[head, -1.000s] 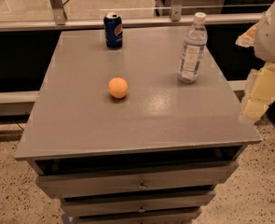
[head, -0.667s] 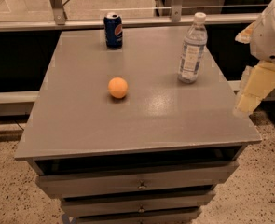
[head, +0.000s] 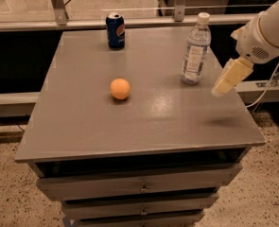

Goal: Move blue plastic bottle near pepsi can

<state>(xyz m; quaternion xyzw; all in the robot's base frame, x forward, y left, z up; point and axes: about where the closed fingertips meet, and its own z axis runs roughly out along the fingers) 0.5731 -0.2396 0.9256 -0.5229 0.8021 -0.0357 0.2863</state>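
The blue plastic bottle (head: 195,48) stands upright on the right side of the grey table (head: 82,126), clear with a white cap and pale label. The pepsi can (head: 115,30) stands upright near the table's far edge, left of the middle. My gripper (head: 230,77) hangs from the white arm at the right, over the table's right edge, a little to the right of the bottle and slightly nearer the camera. It holds nothing and is apart from the bottle.
An orange ball (head: 120,89) lies on the table between the can and the front edge. The table has drawers (head: 141,188) below its front. A metal rail (head: 143,21) runs behind the table. A white cable (head: 271,86) hangs at the right.
The arm and gripper have moved left and a little down, from beside the table's right front corner to over its right edge, closer to the bottle. Bottle, can and ball have not moved.
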